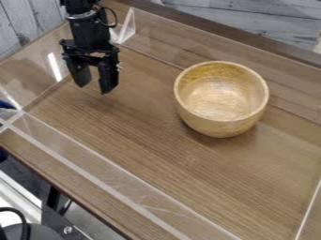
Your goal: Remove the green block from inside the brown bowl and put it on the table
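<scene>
Black two-finger tool [94, 82] open and empty upper left, well apart from round tan wooden bowl [221, 97]; no green block visible inside.

round light-tan wooden bowl [221, 97] with thick walls sits right of centre on the brown wood-grain tabletop [138, 141]; no green block visible in what shows of its interior. black robot gripper [94, 84] points down at upper left, well apart from bowl, fingers spread, nothing between them. low clear acrylic walls [75, 169] edge the table.
</scene>
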{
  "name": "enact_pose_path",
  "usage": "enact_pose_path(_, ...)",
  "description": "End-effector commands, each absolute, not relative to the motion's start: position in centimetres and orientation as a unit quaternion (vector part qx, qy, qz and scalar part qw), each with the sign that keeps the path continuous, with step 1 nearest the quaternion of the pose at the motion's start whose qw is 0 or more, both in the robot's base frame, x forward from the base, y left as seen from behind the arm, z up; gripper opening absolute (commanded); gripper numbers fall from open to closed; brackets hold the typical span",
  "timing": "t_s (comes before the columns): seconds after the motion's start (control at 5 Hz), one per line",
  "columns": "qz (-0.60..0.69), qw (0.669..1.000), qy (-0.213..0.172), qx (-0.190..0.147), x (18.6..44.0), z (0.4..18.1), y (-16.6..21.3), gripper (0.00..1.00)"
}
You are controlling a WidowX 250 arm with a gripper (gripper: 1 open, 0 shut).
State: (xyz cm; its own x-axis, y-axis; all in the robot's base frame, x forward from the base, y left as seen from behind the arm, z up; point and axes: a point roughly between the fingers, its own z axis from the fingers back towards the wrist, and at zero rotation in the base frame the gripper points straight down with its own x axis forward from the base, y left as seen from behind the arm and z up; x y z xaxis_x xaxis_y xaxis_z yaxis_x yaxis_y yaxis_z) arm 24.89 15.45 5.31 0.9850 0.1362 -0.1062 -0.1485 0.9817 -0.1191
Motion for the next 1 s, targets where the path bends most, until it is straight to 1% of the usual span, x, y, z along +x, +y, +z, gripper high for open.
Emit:
enact_pose_path(0.0,0.072,0.997,0.010,-0.038,26.0,7.6,16.4,1.00)
enact_pose_path(0.2,0.072,0.997,0.010,-0.036,26.1,7.5,16.5,1.00)
enact_pose_path(0.6,0.069,0.997,0.002,-0.039,26.2,8.5,16.5,1.00)
enact_pose_path(0.8,0.069,0.997,0.000,-0.038,26.4,8.6,16.5,1.00)
